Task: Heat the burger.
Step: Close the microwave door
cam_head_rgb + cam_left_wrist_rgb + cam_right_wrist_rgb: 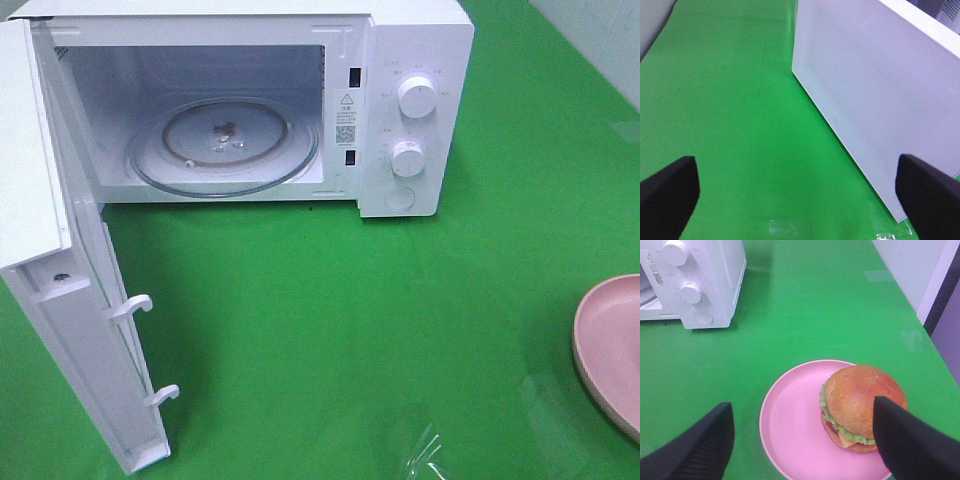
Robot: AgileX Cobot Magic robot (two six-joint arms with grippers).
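Green table (805, 300), burger (862, 407) on pink plate (790, 425), beneath open right hand (805, 440)

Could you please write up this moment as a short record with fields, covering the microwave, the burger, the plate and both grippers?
microwave: white, on the green table
door: swung fully open
turntable: glass, nothing on it
burger: on the pink plate, off centre near its rim
plate position: right edge of the overhead view, apart from the microwave
left gripper: open, holding nothing, beside the door
right gripper: open, above the plate, not closed on the burger
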